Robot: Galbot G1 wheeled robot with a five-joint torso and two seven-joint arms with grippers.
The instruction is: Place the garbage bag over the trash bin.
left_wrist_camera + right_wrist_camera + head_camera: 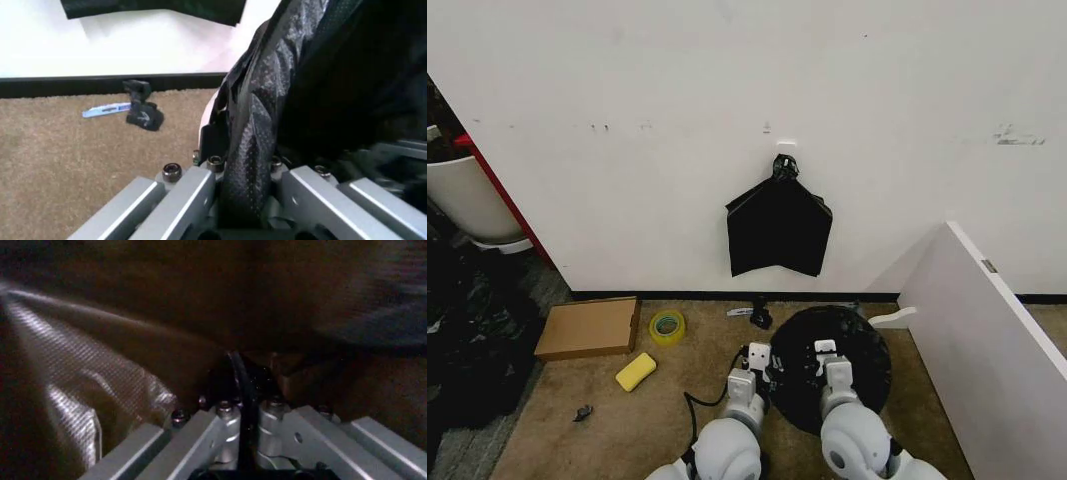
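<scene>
The garbage bag sits on the carpet directly in front of the robot, a round black mass at about 5 o'clock from the black bundle hanging on the wall; it appears to be draped over the trash bin, of which a sliver of pale wall shows in the left wrist view. The left gripper is at the bag's 9 o'clock edge, its fingers closed on a thick fold of black film. The right gripper is over the bag's upper middle, its fingers closed on a thin edge of film. Risk: both grips hold thin, slippery plastic, so uneven pulling could tear the film or let the thin edge slide out of the right fingers. A sideways pull from the left could also tip or drag the light bin. The head view gives the overall layout, with the yellow tape roll, sponge and cardboard box well apart at 9 o'clock. The left wrist view shows the bunched fold and a small black object lying on the carpet. The right wrist view shows the dark bag interior.
</scene>
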